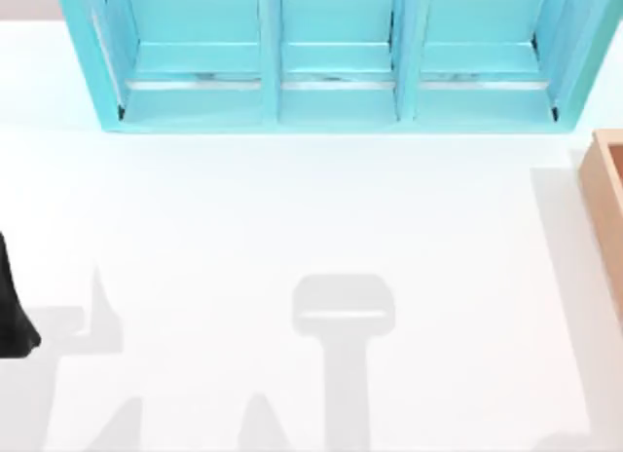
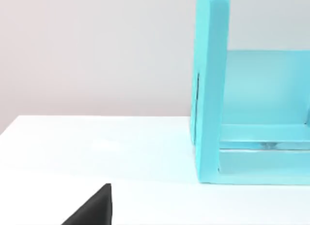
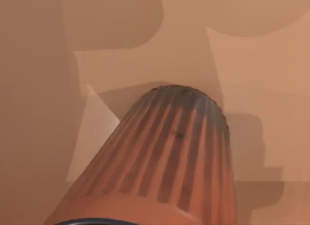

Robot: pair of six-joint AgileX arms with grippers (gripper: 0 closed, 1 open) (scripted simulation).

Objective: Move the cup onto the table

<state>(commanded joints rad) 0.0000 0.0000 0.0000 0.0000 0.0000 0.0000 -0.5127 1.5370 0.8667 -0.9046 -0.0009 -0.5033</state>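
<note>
The cup (image 3: 169, 157) is pinkish-brown with fine vertical ribs and looms very close in the right wrist view. Its narrow end points away from the camera. Tan wooden surfaces (image 3: 38, 89) of the box surround it on all sides. The table (image 1: 292, 218) is a wide glossy white surface, also seen in the left wrist view as the table (image 2: 97, 147). A black part of my left arm (image 1: 12, 316) sits at the table's left edge, and a black tip of my left gripper (image 2: 94, 210) rests low over the white surface.
A turquoise three-bay shelf unit (image 1: 336, 62) stands along the back of the table, and its side wall (image 2: 210, 89) rises near the left wrist camera. The tan wooden box (image 1: 608, 208) sits at the table's right edge. Grey arm shadows fall on the front half.
</note>
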